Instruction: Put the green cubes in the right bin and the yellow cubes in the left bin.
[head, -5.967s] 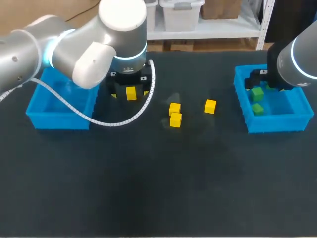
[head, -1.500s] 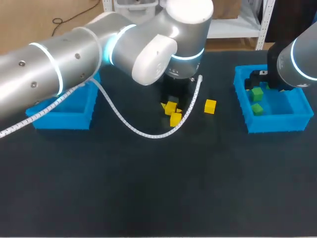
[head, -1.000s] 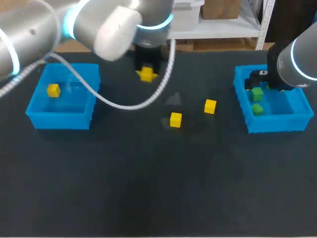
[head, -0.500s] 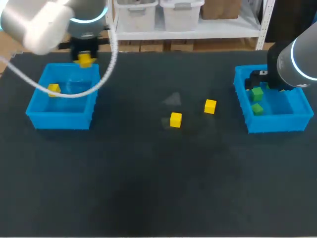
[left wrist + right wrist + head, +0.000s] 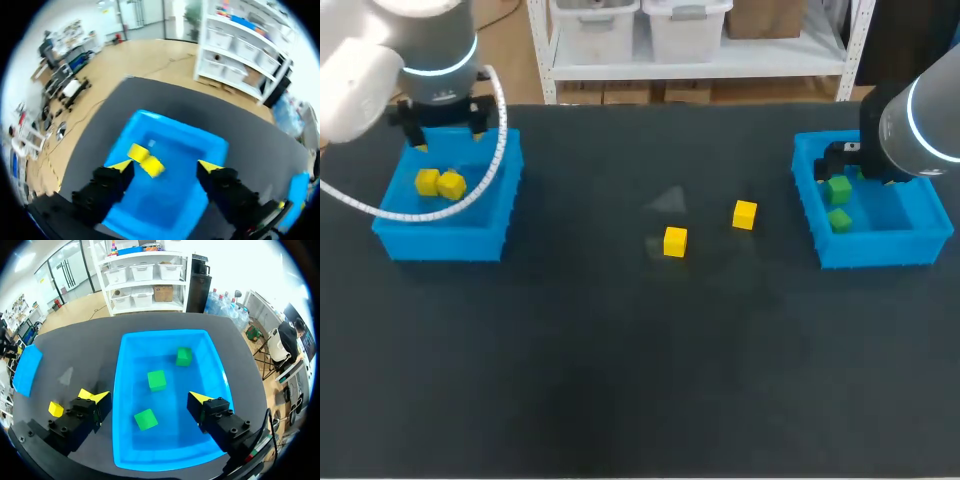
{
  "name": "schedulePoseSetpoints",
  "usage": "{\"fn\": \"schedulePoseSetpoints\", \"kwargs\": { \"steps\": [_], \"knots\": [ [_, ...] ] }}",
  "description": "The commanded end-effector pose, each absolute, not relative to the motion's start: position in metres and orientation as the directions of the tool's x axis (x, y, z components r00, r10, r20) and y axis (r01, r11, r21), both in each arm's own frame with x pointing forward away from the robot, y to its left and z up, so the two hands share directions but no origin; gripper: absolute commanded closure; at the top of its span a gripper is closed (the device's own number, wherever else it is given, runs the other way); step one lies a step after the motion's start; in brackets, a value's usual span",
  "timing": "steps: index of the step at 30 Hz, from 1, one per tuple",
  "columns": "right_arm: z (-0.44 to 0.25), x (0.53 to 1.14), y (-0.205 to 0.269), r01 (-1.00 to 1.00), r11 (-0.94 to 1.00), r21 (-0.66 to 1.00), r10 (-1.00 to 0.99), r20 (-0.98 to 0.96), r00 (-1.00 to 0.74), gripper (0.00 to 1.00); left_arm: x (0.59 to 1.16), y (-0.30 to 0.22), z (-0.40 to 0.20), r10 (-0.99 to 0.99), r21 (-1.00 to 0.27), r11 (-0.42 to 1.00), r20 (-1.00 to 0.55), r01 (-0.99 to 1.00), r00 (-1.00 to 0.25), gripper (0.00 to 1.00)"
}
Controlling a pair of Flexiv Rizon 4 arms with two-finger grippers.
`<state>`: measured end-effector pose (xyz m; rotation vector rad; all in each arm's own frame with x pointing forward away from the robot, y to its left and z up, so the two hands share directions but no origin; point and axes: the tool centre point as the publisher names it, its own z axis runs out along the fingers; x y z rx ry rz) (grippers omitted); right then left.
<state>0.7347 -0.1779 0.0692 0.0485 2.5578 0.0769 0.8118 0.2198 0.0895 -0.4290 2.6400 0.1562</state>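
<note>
Both wide, empty: left pincer (image 5: 165,167), right pincer (image 5: 147,397); right arm (image 5: 920,120) hides one green cube (image 5: 183,356).

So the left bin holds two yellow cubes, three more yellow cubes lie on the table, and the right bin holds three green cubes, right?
No: only two yellow cubes lie on the table, one near the middle and one nearer the right bin, as the head view shows. The left bin's two yellow cubes and the right bin's three green cubes are correct.
</note>
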Motion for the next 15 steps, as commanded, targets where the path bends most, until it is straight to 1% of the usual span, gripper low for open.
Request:
{"fn": "schedulePoseSetpoints", "kwargs": {
  "steps": [1,6,9,15],
  "knots": [
    [0.068,0.732,-0.179,0.020,0.998,0.066,0.053,-0.557,-0.829,0.00,0.795,0.182,0.099,-0.119,0.013,0.990,-0.432,-0.138,-0.894,0.00],
    [0.068,0.732,-0.179,0.020,0.998,0.066,0.053,-0.557,-0.829,0.00,0.768,0.119,0.102,0.107,-0.015,0.993,-0.354,0.120,-0.929,0.00],
    [0.068,0.732,-0.179,0.020,0.998,0.066,0.053,-0.557,-0.829,0.00,0.750,0.089,0.101,0.214,-0.024,0.973,-0.297,0.232,-0.931,0.00],
    [0.068,0.732,-0.179,0.020,0.998,0.066,0.053,-0.557,-0.829,0.00,0.723,0.037,0.098,0.362,-0.045,0.925,-0.207,0.378,-0.909,0.00]
  ]
}}
